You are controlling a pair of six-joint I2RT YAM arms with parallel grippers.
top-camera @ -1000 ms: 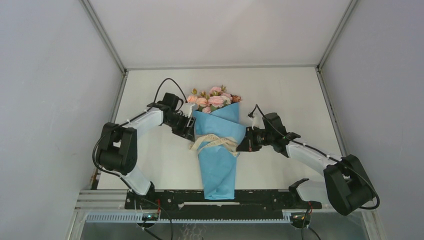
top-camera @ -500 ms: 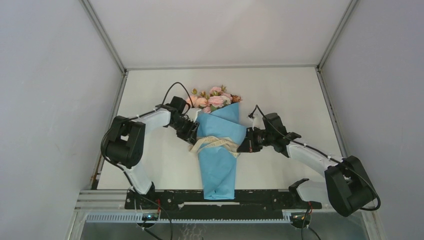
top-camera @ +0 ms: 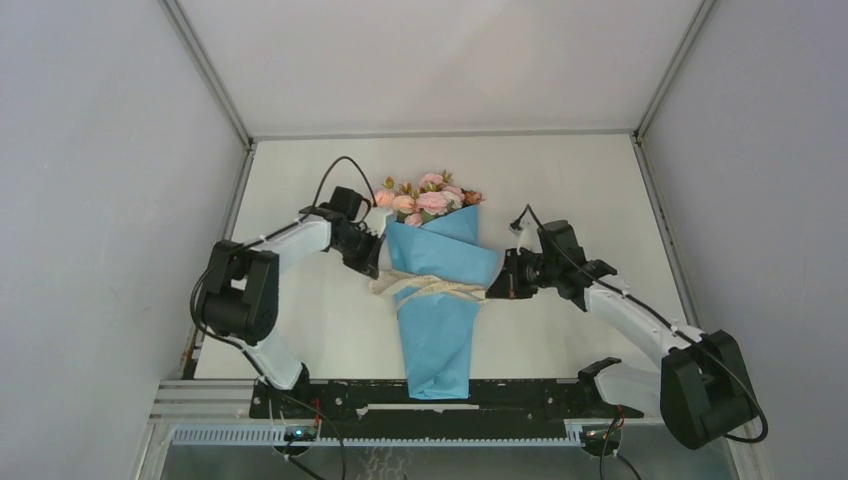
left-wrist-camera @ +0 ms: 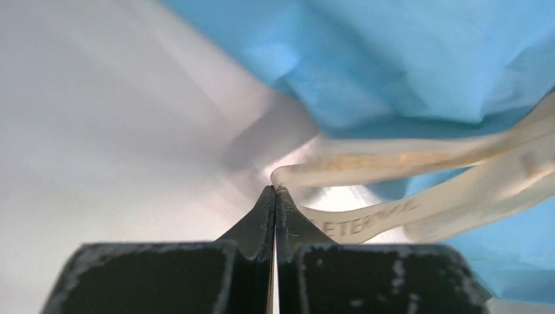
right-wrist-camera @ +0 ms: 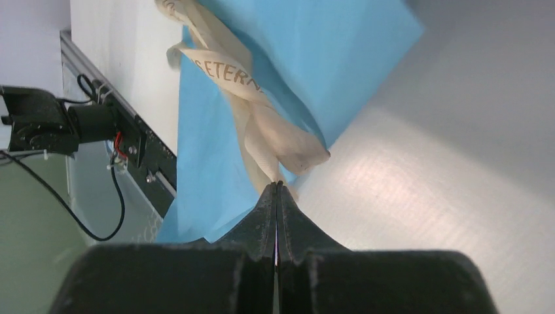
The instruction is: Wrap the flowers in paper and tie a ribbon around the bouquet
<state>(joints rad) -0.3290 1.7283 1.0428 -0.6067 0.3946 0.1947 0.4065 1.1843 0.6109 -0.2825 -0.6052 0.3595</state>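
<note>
**White table (top-camera: pixel 560 180), both grippers pinching the ribbon (top-camera: pixel 430 287) across a blue bouquet (top-camera: pixel 440 300)**

Pale grey walls closed in the white table on three sides, with the arms' bases at its near edge.

The left gripper (top-camera: pixel 373 268) had its fingers pressed together. In the left wrist view (left-wrist-camera: pixel 275 190) the black tips met with no gap, and a folded loop of the cream ribbon (left-wrist-camera: pixel 393 163) was nipped right at their point. Faint printed lettering ran along the strip. From there the ribbon ran off to the right, against the light blue paper (left-wrist-camera: pixel 406 59), over bare table (left-wrist-camera: pixel 98 118).

The right gripper (top-camera: pixel 497 290) was likewise pressed shut. Its wrist view (right-wrist-camera: pixel 278 185) showed the ribbon's crumpled end (right-wrist-camera: pixel 262 124) coming down into the closed tips, just beside the paper's edge (right-wrist-camera: pixel 314 59).

Between the two grippers the ribbon crossed the bouquet's waist, where the paper (top-camera: pixel 440 340) was still broad and flat. The bouquet lay flat in the middle of the table, its narrow folded foot pointing at the arms' bases and touching the black rail (top-camera: pixel 520 395) there. The paper flared wide at the far end, and the flowers (top-camera: pixel 425 198), pink and peach with bits of green leaf, poked out beyond it.
</note>
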